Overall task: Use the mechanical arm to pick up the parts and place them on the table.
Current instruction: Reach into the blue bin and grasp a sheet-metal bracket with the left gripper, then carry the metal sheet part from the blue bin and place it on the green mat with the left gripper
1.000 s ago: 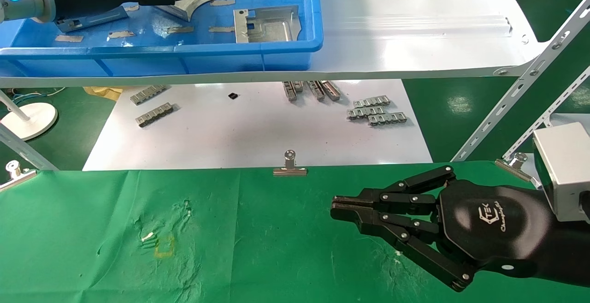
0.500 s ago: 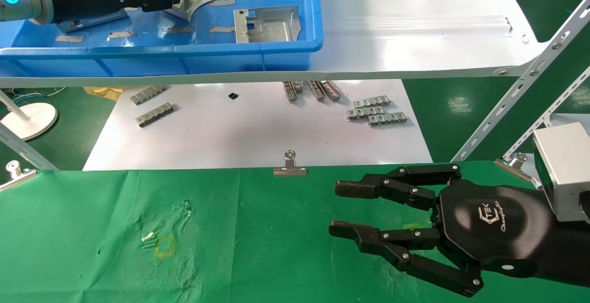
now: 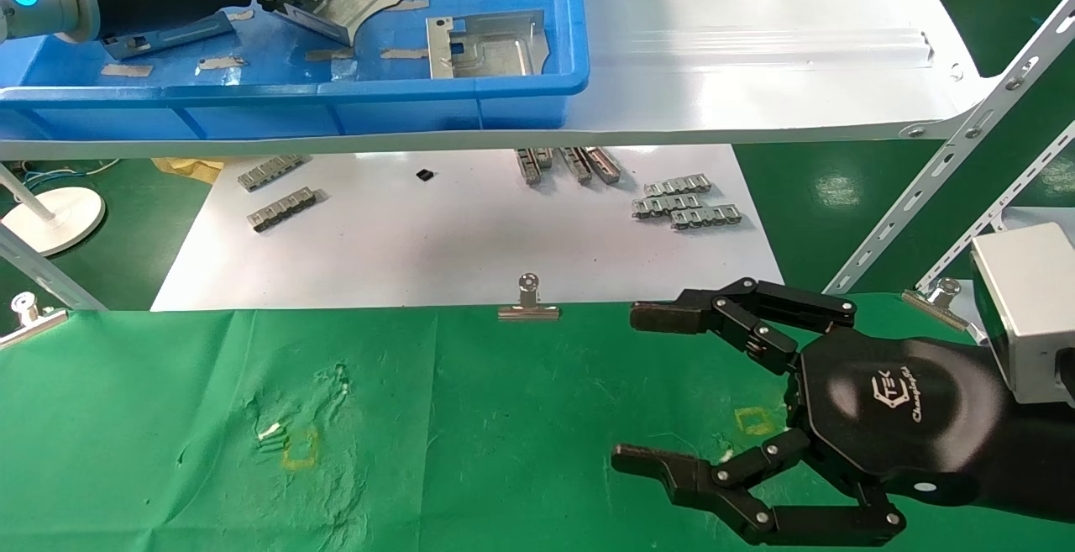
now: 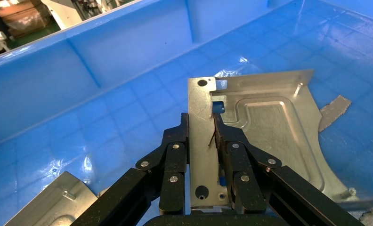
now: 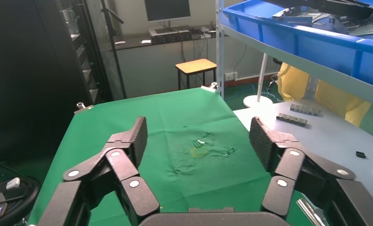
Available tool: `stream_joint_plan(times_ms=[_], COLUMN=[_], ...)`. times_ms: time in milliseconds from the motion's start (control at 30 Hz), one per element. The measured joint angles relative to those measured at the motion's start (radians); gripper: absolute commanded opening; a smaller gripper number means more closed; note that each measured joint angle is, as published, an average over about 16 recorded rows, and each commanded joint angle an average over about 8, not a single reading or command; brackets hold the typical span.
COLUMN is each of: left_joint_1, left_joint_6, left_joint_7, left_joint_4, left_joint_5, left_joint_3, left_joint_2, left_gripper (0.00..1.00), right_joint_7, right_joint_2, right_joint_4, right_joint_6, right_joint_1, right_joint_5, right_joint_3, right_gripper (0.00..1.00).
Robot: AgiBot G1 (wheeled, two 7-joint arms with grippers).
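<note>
My left gripper [image 4: 201, 134] is inside the blue bin [image 3: 470, 90] up on the white shelf [image 3: 756, 48], fingers clamped on the folded side wall of one bracket [image 4: 269, 127]; in the wrist view the thin wall sits pinched between the two finger stacks, w/ the flat face and curved-cut corner spreading out past them. That bracket looks tilted, far edge up off the bin floor, tho I can't tell from the head view if it's fully clear of the floor. A second bracket [image 3: 487, 44] lies flat near the bin's front-right corner, close to the front rim, apart from mine. A third part [image 3: 164, 35] lies under my left forearm, mostly hidden. Bin walls stand on all sides; there's bare blue floor between the held piece and the right wall. My right gripper [image 3: 651, 388] hovers high over the green table [image 3: 168, 417], fingers spread wide apart, nothing between them. A yellow square mark [image 3: 754, 420] shows in the gap near the palm, another mark [image 3: 300, 449] sits farther left among wrinkles. Broad bare cloth lies btwn the two marks. A binder clip [image 3: 528, 304] pins the cloth's far edge, just left of the right fingertips. Beyond it, ribbed strips [image 3: 684, 202] lie scattered on the white sheet [image 3: 437, 241] below the shelf.
</note>
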Motion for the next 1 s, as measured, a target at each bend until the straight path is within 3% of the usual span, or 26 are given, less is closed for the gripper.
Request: stream_joint_plan(times_ms=[267, 700, 1000], left_joint_1=[-0.019, -0.005, 0.119], left_joint_6=[0.123, 0.577, 0.743], left_joint_7=[0.035, 0.169, 0.267], left_joint_4=[-0.033, -0.107, -0.341], left_joint_5=[-0.038, -0.126, -0.250], left_joint_3=[-0.025, -0.068, -0.020], left_joint_2=[-0.033, -0.149, -0.270], left_gripper=[0.00, 0.00, 0.00], right_joint_7=[0.000, 0.000, 0.000], right_joint_2=[0.000, 0.000, 0.000], right_joint_4=[0.000, 0.000, 0.000], right_joint_6=[0.000, 0.000, 0.000], right_joint_1=[0.000, 0.000, 0.000], right_joint_5=[0.000, 0.000, 0.000], right_joint_3=[0.000, 0.000, 0.000], right_gripper=[1.00, 1.00, 1.00])
